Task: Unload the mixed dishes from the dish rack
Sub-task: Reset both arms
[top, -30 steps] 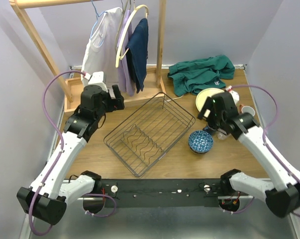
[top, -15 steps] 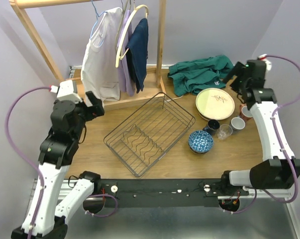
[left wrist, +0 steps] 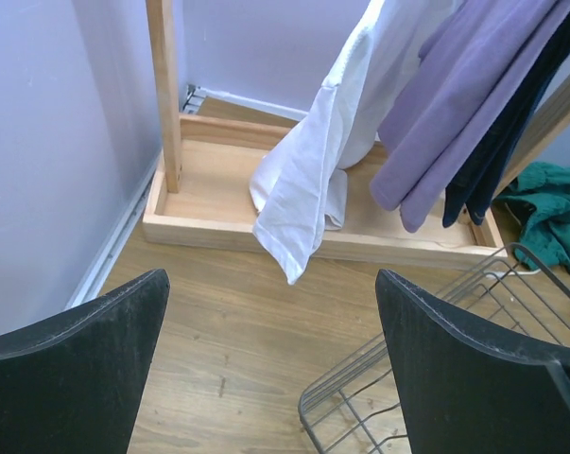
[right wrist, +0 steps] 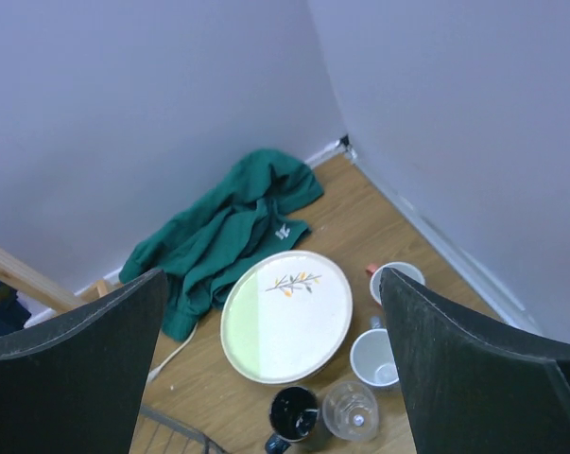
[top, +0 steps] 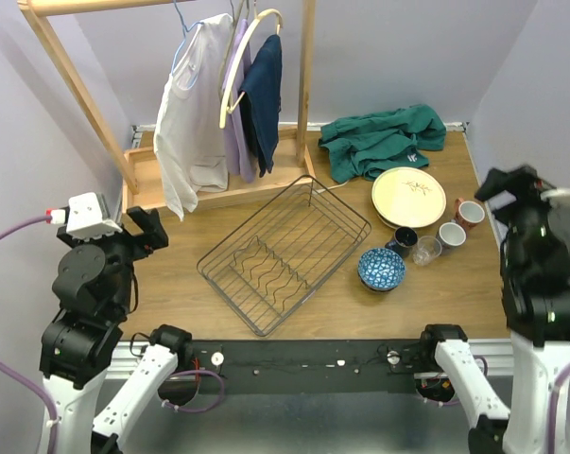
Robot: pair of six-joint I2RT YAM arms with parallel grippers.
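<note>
Black thin wire forms the dish rack point(top: 285, 253), which we see sitting askew at the middle of the wooden counter point(top: 181, 284), its wavy dividers bare. The dishes stand to its right: a cream plate point(top: 408, 196) with a sprig motif, a blue-and-white patterned bowl point(top: 381, 268) just beside the rack, and round the plate's front and right a dark cup point(top: 404, 240), a clear-glass cup point(top: 426, 249), a grey cup point(top: 451, 235) and a red cup point(top: 470, 213). The left hand point(left wrist: 273, 284) and right hand point(right wrist: 273, 284) hover at the counter's sides, both released, fingers spread wide

Honestly nothing readable anywhere. The green garment point(right wrist: 228, 236) has a tiny white mark on it (a logo maybe, way too small to make out), and the cream plate point(right wrist: 286, 317) only has a painted sprig, no lettering.
</note>
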